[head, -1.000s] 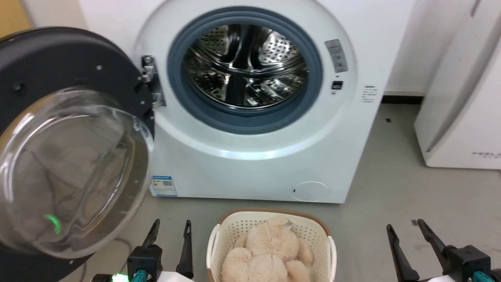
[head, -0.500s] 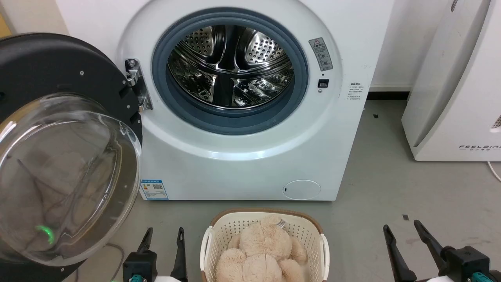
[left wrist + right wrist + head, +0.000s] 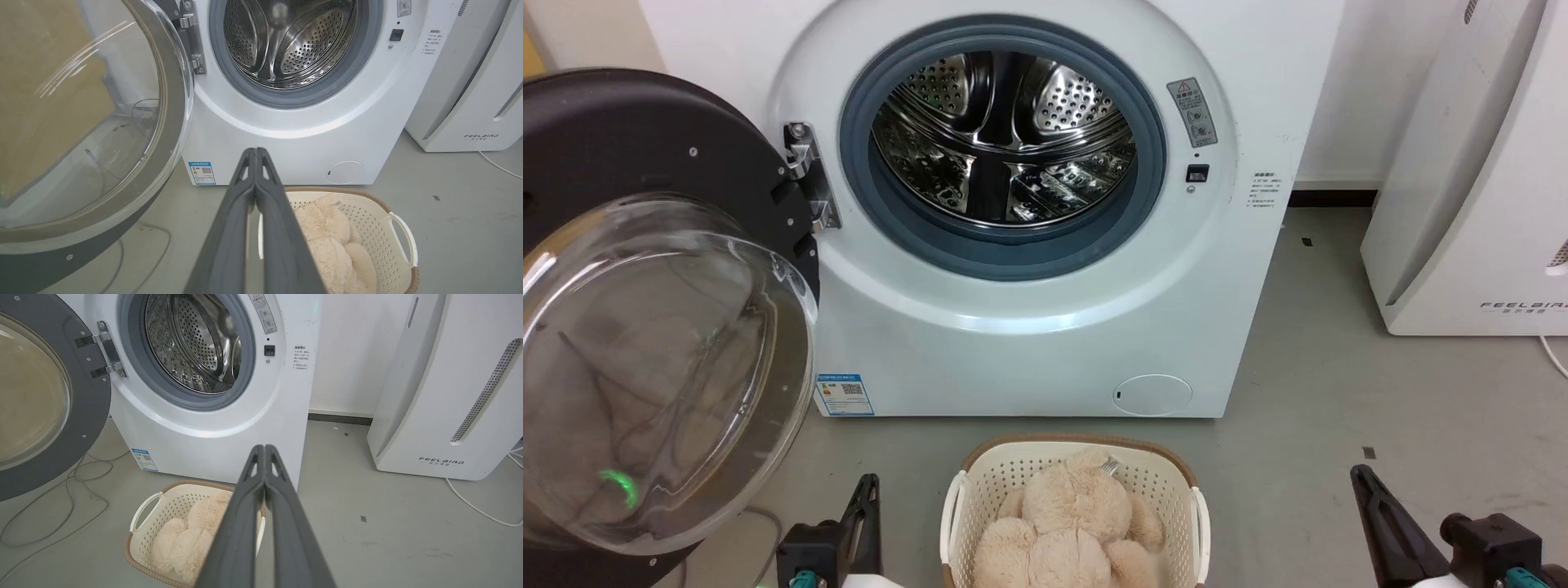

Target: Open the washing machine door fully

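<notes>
1. The washing machine (image 3: 1029, 343) stands on the grey floor (image 3: 1339, 367), its front facing the robot.
2. The washing machine door (image 3: 662, 343) hangs wide open at the machine's left side, held by the metal hinge (image 3: 809, 175). Its black rim and bulging glass bowl face outward, toward the robot.
3. The round opening is uncovered. The grey rubber gasket (image 3: 1005, 253) rings the perforated steel drum (image 3: 1005, 139).
4. A blue label (image 3: 844, 394) sits low on the machine's front at the left, and a round flap (image 3: 1152, 394) low at the right.
5. The left gripper (image 3: 256, 153) hangs low before the machine, just right of the door's lower edge and apart from it. Its fingers are pressed together and hold nothing.
6. The right gripper (image 3: 264, 448) is low on the robot's right, well apart from the door. Its fingers are also pressed together and empty.
7. A cream basket (image 3: 956, 506) stands on the floor between the two grippers, just before the machine. A beige plush toy (image 3: 1078, 506) lies in it.
8. A white appliance (image 3: 1462, 204) marked FEELBIRD stands to the machine's right.
9. A thin cable (image 3: 61, 514) lies looped on the floor beneath the open door.
</notes>
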